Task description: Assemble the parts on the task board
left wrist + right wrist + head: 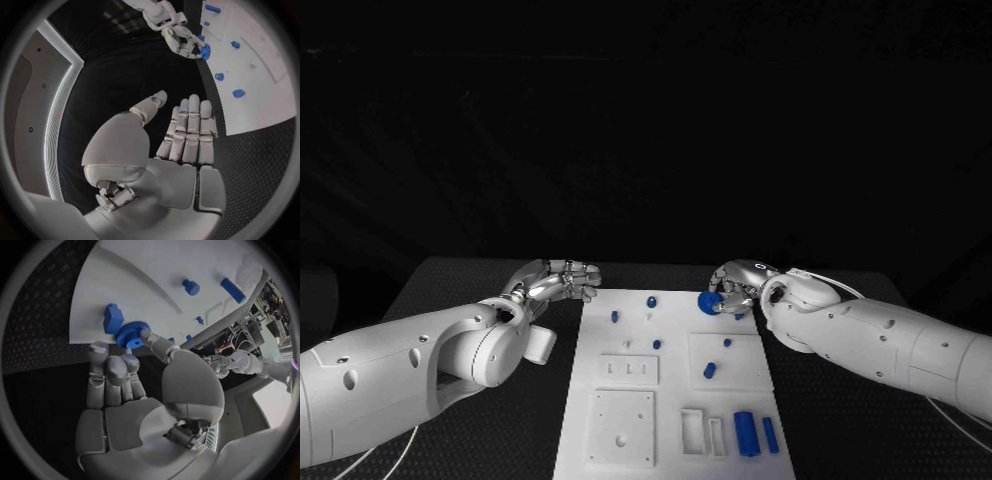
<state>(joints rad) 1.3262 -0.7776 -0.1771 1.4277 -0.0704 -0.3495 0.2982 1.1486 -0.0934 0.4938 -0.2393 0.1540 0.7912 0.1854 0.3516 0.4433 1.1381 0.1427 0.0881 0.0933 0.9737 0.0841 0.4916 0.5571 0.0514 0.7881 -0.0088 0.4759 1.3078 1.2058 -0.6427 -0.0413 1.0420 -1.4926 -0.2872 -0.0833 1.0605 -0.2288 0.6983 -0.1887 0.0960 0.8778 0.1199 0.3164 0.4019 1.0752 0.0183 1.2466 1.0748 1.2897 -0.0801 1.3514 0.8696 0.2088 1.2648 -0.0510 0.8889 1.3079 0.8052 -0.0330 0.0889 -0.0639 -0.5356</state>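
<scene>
The white task board (pixel 679 388) lies in the middle of the black table. My right hand (pixel 744 288) pinches a blue gear (pixel 710 302) between thumb and fingers over the board's far right part. In the right wrist view the gear (pixel 130 335) sits at the fingertips, next to a blue block (pixel 113 318) on the board. My left hand (pixel 557 281) hovers just off the board's far left corner. Its fingers (pixel 187 130) lie straight side by side with the thumb apart, holding nothing.
Small blue pegs (pixel 652 300) (pixel 613 316) (pixel 708 370) stand on the far half of the board. Two blue rods (pixel 746 432) lie beside empty slots at its near right. Pale recessed plates (pixel 622 428) fill the near left. Black table (pixel 459 290) lies on both sides.
</scene>
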